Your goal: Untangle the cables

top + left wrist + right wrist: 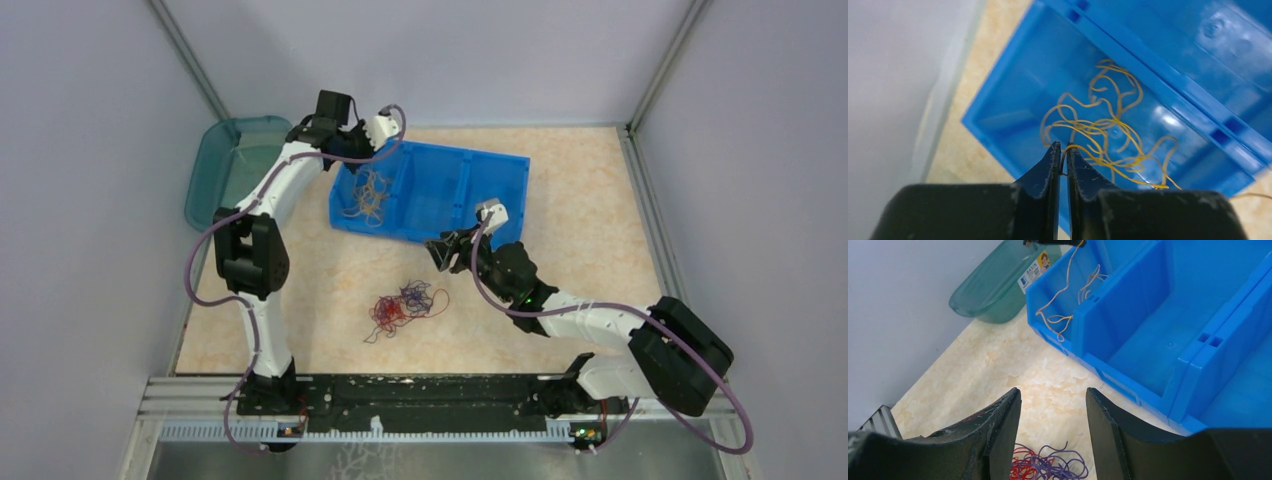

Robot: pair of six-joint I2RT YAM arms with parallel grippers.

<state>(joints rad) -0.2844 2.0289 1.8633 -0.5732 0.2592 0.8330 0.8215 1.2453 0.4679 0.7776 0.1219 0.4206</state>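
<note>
The left tool, jaws nearly together, pinches a strand of the yellow cables lying in the left compartment of the blue bin; releasing low should keep that strand inside the wall. The right tool, half spread and empty, hovers just in front of the bin, near the red and purple cables on the counter.

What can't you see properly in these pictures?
- Right wrist view: the red and purple cables run off the bottom edge, behind the right gripper.
- Top view: that tangle is too small to count strands.
- Left wrist view: the left gripper hides the end of the yellow cable it pinches.
- Right wrist view: the fine print on the label on the green tub is unreadably small.
</note>
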